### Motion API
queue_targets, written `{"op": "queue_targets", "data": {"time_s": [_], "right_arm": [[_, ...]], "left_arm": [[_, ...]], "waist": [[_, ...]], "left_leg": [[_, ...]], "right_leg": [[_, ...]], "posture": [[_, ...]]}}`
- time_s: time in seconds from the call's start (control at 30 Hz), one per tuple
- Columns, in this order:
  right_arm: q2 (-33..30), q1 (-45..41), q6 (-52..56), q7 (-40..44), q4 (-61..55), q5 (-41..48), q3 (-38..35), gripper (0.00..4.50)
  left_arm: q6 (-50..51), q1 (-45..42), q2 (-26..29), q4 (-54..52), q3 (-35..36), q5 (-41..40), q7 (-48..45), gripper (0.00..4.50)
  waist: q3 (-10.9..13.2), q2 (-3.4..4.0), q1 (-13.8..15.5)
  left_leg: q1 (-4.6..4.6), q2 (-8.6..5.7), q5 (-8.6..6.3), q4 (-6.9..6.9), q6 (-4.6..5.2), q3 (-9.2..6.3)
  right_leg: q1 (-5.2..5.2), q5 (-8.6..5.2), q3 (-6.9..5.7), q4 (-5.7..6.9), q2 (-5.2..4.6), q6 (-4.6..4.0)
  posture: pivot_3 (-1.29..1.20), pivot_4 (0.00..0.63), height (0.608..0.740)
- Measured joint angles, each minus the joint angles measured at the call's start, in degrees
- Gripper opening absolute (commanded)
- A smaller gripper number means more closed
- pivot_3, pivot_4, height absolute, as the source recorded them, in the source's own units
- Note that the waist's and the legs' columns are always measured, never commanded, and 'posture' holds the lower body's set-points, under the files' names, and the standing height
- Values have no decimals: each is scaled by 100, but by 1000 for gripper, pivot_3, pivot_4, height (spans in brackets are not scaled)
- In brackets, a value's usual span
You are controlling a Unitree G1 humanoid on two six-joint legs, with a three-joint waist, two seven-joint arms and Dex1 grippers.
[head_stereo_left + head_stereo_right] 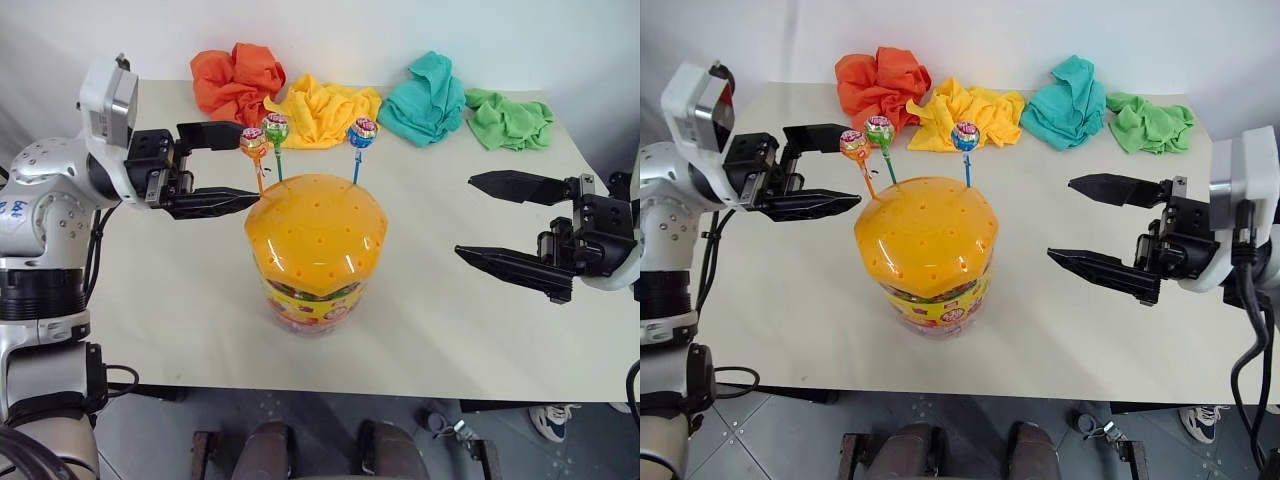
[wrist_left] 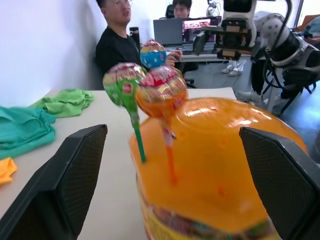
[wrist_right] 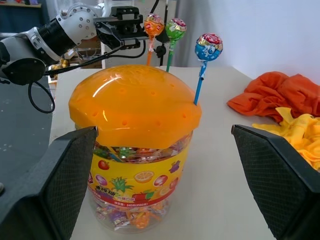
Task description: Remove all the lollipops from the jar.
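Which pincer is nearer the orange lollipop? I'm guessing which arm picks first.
Left. The left pincer is open right beside the orange lollipop, fingers level with its head and stick. The right pincer is open well off the jar's far side.

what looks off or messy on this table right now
Nothing is spilled or damaged. The jar stands upright with its lid on, and three lollipops stick up from the lid's holes. The only untidy bit is four crumpled cloths along the far edge.
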Motion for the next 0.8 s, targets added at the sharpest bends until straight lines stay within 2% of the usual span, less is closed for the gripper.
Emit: {"op": "queue_targets", "data": {"time_s": [0.07, 0.5, 0.8], "right_arm": [[1, 44, -1, -59, -36, 0, -1, 4500], [1, 161, -6, -227, -53, -10, -34, 4500], [-80, 169, -6, -132, -36, -5, -61, 4500]], "left_arm": [[-46, -38, -159, 154, 8, 18, 107, 3983], [435, -47, 42, 109, 8, -1, 42, 96], [642, -48, 43, -43, 125, -130, 141, 41]], "waist": [[0, 0, -1], [3, -5, 2], [4, -6, -2]], "left_leg": [[0, 0, 0, 0, 0, 0], [-1, 0, 0, 2, 1, -1], [-1, 0, 0, 2, 1, -1]], "right_leg": [[0, 0, 0, 1, 0, 0], [0, 0, 1, 0, 0, 0], [0, 0, 2, 0, 0, 1]], "posture": [[0, 150, 740], [0, 150, 740], [0, 150, 740]]}}
